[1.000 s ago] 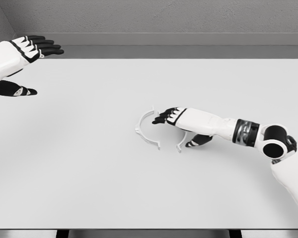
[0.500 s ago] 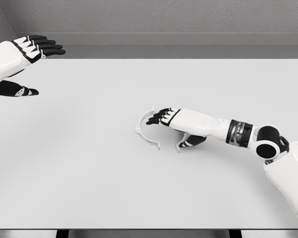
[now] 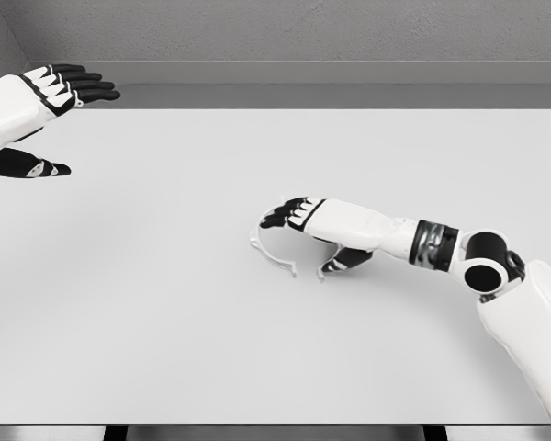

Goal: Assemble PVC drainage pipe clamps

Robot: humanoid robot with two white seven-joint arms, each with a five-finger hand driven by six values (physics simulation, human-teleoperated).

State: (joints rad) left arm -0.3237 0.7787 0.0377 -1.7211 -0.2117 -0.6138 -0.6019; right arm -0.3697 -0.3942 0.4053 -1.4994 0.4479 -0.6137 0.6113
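Note:
Two thin white half-ring clamp pieces lie at the table's middle. The left clamp half point(image 3: 256, 245) curves open toward the right and is in plain sight. Most of the right clamp half point(image 3: 321, 273) is under my right hand point(image 3: 298, 243), and only its near end shows. That hand reaches in from the right. Its black fingers point(image 3: 280, 216) stretch over the far tip of the left half, and its thumb point(image 3: 338, 263) sits against the right half, closing on it. My left hand point(image 3: 37, 129) hovers at the far left edge with its fingers spread, holding nothing.
The white table point(image 3: 165, 322) fills the view, with a grey wall behind its far edge. My right forearm point(image 3: 386, 234) lies low across the table's right half.
My right hand has slid left toward the left clamp half, and the right clamp half has shifted left with it, narrowing the gap between the pieces. The left hand has barely moved.

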